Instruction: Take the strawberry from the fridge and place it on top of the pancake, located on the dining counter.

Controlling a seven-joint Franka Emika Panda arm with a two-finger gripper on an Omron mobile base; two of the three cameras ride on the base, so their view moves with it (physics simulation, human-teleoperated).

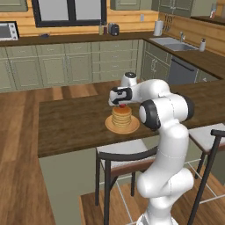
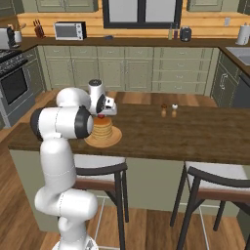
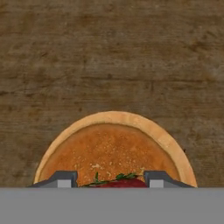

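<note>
Surface: dining counter point(image 1: 70, 123), dark wood.
Pancake point(image 3: 111, 151): stacked at 6 o'clock in hand view.
Gripper point(image 3: 110, 179): narrowly closed on strawberry point(image 3: 120, 183), directly above pancake.

The gripper point(image 2: 101, 115) holds the strawberry point(image 2: 101, 116) just above the pancake point(image 2: 102, 130).
</note>
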